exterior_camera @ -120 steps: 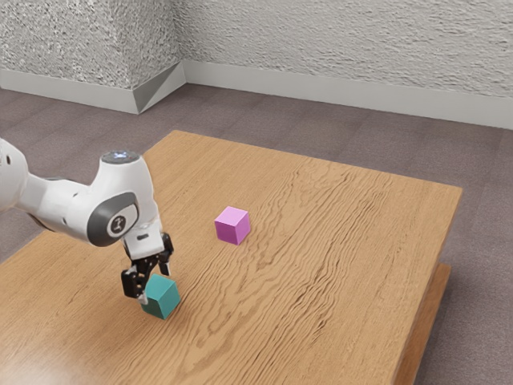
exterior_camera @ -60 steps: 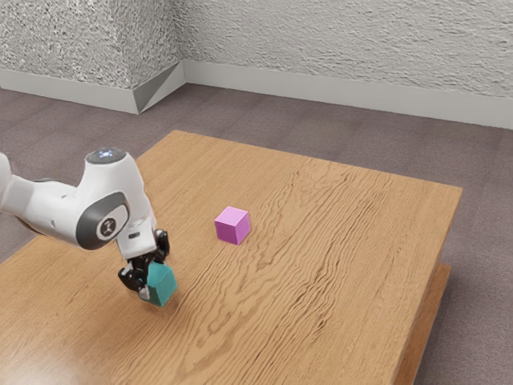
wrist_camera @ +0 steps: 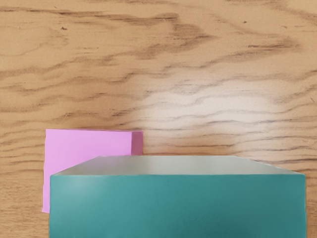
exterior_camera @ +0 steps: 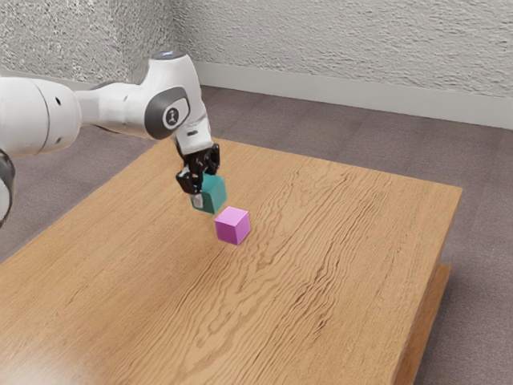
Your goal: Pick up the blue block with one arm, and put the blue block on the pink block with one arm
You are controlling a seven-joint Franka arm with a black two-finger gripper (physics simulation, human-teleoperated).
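1. The black gripper is closed onto the blue block. One finger presses each of two opposite sides, so the fingers stand a block's width apart.
2. The blue block, teal in tone, hangs in the air, clear of the wooden table.
3. The pink block rests on the table just below the blue block, a little toward the exterior view's right. The blue block is not resting on it.
4. In the wrist view the blue block sits large under the hand and covers a corner of the pink block.
5. The white arm reaches in from the exterior view's left. The grey cap on its joint carries a small dark mark, too small to read.
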